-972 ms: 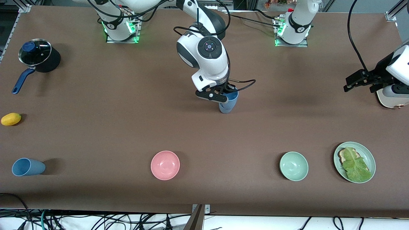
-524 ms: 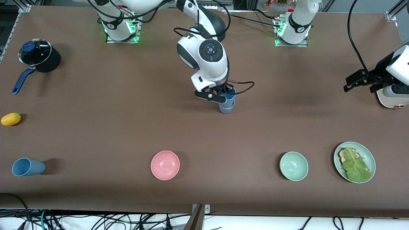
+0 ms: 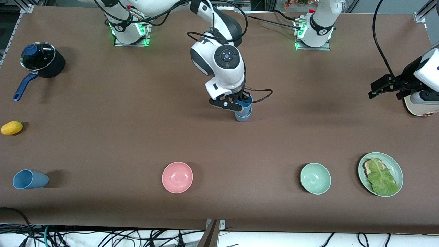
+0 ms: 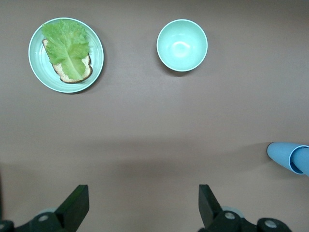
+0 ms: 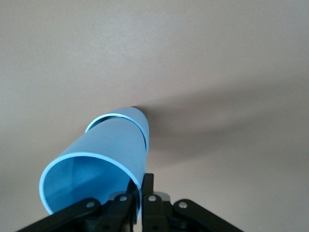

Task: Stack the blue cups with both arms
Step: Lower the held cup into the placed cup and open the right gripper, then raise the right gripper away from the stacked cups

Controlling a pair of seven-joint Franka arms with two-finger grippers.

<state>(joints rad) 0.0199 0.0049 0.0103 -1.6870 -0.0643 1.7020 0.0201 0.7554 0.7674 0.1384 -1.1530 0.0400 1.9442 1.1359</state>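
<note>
Two blue cups stand nested mid-table: the upper cup (image 3: 246,108) sits inside the lower cup (image 3: 242,117). My right gripper (image 3: 237,104) is shut on the upper cup's rim. In the right wrist view the fingers (image 5: 153,186) pinch that cup's wall (image 5: 104,154), with the lower cup (image 5: 139,117) under it. A third blue cup (image 3: 29,179) lies on its side near the front edge at the right arm's end. My left gripper (image 3: 375,90) waits open and empty at the left arm's end; its view (image 4: 142,208) shows the nested cups (image 4: 282,154) at its edge.
A pink bowl (image 3: 177,177), a mint-green bowl (image 3: 315,178) and a green plate (image 3: 398,171) with toast and lettuce stand near the front edge. A lidded pot (image 3: 41,61) and a lemon (image 3: 12,127) are at the right arm's end. The left arm's own white body (image 3: 420,106) sits beside the left gripper.
The right gripper has lowered the upper cup from a tilt down into the lower cup. The left arm has not moved.
</note>
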